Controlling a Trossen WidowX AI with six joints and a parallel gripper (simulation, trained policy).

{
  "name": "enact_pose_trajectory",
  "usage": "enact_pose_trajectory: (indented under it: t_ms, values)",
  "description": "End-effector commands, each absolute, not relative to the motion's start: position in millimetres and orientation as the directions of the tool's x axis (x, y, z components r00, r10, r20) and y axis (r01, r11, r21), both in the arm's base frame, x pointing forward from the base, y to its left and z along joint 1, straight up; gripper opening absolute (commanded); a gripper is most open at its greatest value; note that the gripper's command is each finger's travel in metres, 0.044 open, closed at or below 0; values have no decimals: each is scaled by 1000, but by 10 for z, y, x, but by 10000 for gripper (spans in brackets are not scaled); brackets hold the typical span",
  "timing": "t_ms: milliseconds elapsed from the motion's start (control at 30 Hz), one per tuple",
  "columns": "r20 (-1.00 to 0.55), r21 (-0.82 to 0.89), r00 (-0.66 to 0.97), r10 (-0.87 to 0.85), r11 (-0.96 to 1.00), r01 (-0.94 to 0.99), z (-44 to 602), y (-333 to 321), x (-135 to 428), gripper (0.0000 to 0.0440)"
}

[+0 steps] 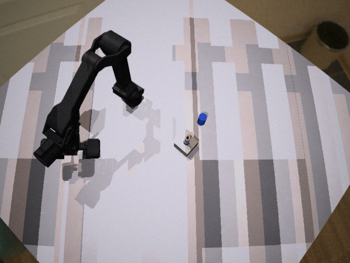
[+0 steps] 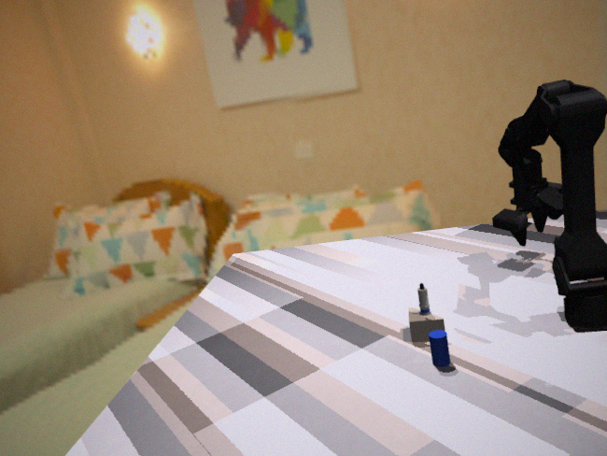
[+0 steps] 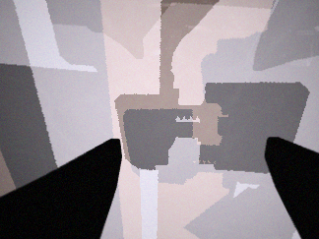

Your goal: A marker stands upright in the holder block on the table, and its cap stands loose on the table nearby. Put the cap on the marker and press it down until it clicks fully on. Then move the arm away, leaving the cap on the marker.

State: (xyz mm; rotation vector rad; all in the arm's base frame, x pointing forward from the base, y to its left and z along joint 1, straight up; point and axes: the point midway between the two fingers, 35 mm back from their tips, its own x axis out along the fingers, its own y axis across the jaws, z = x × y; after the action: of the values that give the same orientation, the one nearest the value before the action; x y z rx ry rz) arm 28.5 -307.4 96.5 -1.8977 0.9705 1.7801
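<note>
The grey marker (image 1: pixel 187 140) (image 2: pixel 423 298) stands upright in the beige holder block (image 1: pixel 192 144) (image 2: pixel 425 329), its dark tip up and uncovered. The blue cap (image 1: pixel 201 119) (image 2: pixel 439 349) stands upright on the table beside the block, not touching it. It is nearer the camera than the block in the exterior view. My gripper (image 2: pixel 531 236) (image 3: pixel 192 147) is open and empty, pointing down above the table, well away from cap and marker. The wrist view shows only the two dark fingers and table surface with shadows; cap and marker are out of that view.
The table (image 1: pixel 135 226) (image 2: pixel 343 417) has a striped pattern, with the arm's shadows on it. The arm's base (image 2: pixel 588 306) stands at the right in the exterior view. A bin (image 1: pixel 319 48) stands beyond the table edge. A bed with pillows is behind the table.
</note>
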Motion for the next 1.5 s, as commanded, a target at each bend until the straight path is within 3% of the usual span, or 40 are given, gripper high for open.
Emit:
enact_pose_trajectory:
  t_ms: [0, 1467]
  values:
    - [-970, 187, -13, -244, -707, -683, 981, -3133, 428, 313]
    - [-951, 159, 127, -282, -799, -579, 1171, -3074, 1891, 317]
